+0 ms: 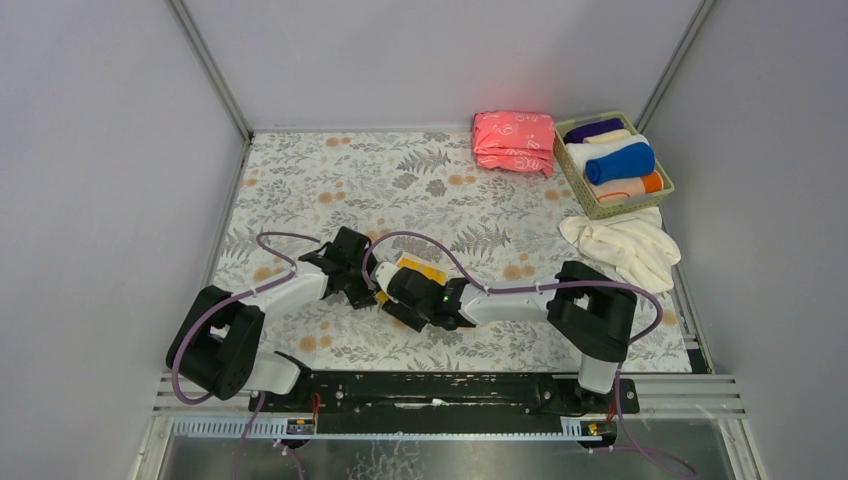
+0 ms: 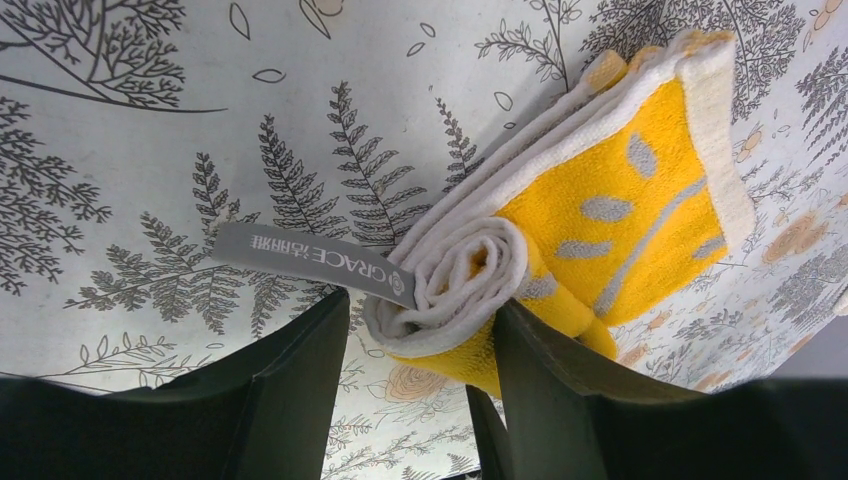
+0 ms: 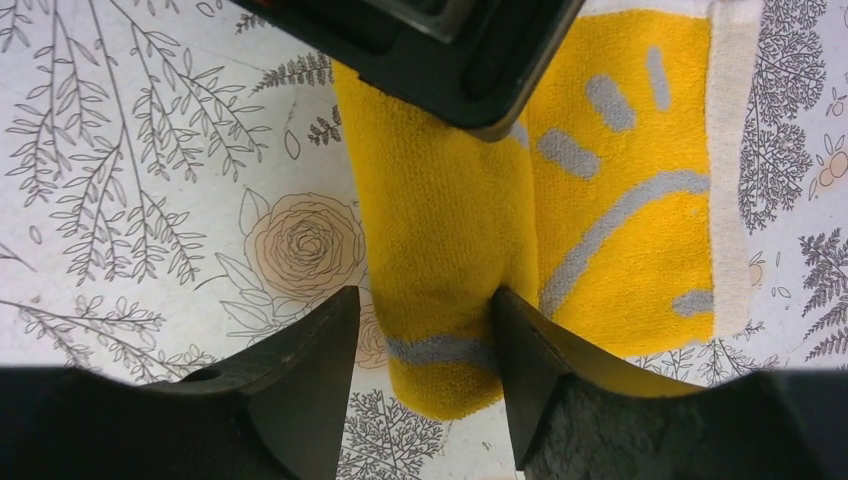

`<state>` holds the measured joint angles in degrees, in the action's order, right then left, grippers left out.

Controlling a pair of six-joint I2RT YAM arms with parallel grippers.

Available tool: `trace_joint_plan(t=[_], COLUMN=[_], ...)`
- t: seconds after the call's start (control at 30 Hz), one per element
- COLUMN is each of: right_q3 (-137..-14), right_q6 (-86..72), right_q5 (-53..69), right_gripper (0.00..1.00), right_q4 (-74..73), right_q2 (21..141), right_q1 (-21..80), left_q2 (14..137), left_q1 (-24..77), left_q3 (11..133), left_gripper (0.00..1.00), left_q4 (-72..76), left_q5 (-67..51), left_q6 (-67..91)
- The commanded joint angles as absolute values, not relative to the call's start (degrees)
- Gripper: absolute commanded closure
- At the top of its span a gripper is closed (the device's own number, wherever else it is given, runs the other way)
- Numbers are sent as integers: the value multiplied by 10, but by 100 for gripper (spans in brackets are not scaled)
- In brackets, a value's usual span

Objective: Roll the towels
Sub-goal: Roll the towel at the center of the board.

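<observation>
**A:** where's the roll at rn?

**B:** yellow towel (image 1: 420, 268) is mid-table w/ its near end rolled up. left gripper (image 2: 420, 318) & right gripper (image 3: 422, 300) are each straddling the roll, one per end.

**A:** tips?

**B:** imo turn both ends together and keep it tight, or it'll cone. flat tail lies just beyond. cream towels (image 1: 625, 245) wait far right by the basket (image 1: 573, 180).

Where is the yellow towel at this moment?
Top view: the yellow towel lies partly rolled near the middle of the table, between the left gripper and the right gripper, whose fingers straddle its roll.
</observation>
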<state>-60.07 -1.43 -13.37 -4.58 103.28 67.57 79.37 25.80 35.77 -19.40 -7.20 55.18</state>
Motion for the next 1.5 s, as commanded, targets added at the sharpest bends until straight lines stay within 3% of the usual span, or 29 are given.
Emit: trace_joint_plan(t=[0.0, 0.03, 0.2, 0.37, 0.57, 0.87, 1.27, 1.47], right_q3=[-585, -586, -602, -630, -640, -633, -602, -600], right_q6=[0, 1, -4, -53, -135, -265, -367, -305], right_q5=[-170, -166, -64, 128, 327, 514, 532, 468], right_gripper=[44, 47, 81, 100, 100, 100, 95, 78], right_q4=[-80, -83, -104, -105, -64, 32, 117, 61], right_q2=[1063, 1070, 1086, 1079, 1101, 1172, 1227, 1150], right_q1=[676, 675, 674, 637, 553, 477, 431, 431], left_q2=[811, 810, 784, 715, 639, 597, 723, 777], left_q1=[260, 261, 260, 260, 256, 256, 258, 257], left_q3=[342, 345, 360, 373, 390, 352, 349, 338], left_gripper=[46, 46, 44, 29, 20, 20, 27, 36], left_q4=[-222, -224, -248, -290, -352, -352, -238, -216], left_q5=[-38, -37, -21, 10, 39, -7, -44, -47], left_q6=[533, 532, 533, 550, 554, 570, 559, 547])
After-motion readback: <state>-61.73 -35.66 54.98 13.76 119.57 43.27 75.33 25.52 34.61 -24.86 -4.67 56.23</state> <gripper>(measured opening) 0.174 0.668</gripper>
